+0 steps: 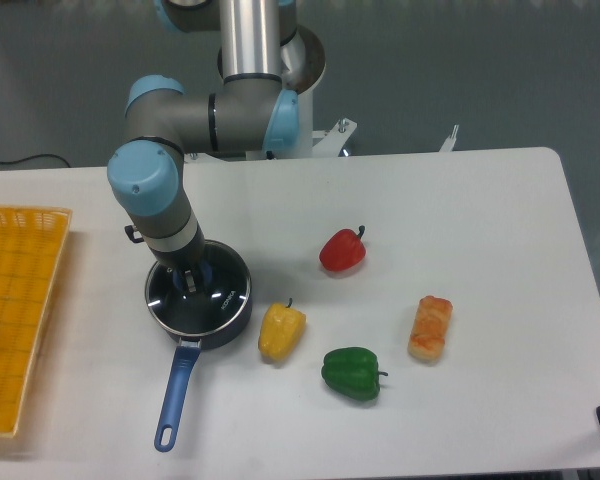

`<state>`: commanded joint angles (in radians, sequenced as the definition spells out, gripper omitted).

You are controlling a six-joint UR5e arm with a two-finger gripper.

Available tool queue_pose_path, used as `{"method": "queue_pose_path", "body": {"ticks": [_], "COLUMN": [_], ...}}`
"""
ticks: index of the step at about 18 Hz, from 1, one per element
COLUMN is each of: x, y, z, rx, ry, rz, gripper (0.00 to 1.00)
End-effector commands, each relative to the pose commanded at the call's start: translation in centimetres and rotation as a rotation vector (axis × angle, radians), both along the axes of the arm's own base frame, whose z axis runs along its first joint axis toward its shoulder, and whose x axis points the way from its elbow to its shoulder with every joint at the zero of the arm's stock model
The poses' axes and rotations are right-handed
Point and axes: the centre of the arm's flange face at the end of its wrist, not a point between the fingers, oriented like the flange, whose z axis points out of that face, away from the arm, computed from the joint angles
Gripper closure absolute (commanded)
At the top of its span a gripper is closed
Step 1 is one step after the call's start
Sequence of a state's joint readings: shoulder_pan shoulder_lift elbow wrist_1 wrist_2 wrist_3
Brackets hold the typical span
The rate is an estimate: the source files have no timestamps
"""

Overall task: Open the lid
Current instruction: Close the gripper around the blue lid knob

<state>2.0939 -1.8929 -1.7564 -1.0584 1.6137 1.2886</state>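
Note:
The lid [218,298] is a round glass disc with a thin metal rim, lying flat on the dark blue saucepan [236,320] left of the table's centre. The pan's long blue handle [176,392] points toward the front edge. My gripper [193,284] points straight down over the lid's centre, fingertips at the blue knob, which is mostly hidden behind them. I cannot tell whether the fingers are closed on the knob.
A yellow pepper [281,331] lies just right of the pan. A green pepper [352,373], a red pepper [342,250] and an orange bread piece [430,327] lie further right. A yellow basket [20,300] stands at the left edge.

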Motion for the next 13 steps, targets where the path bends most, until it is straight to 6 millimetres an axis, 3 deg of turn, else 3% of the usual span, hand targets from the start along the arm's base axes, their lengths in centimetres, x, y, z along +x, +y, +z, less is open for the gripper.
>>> {"method": "queue_pose_path", "body": {"ticks": [4, 13], "x": [0.08, 0.24], "y": [0.00, 0.01], "z": [0.09, 0.64], "rx": [0.001, 0.006], "ry": [0.002, 0.009], "rz": [-0.003, -0.006], "gripper": [0.37, 0.39]}}
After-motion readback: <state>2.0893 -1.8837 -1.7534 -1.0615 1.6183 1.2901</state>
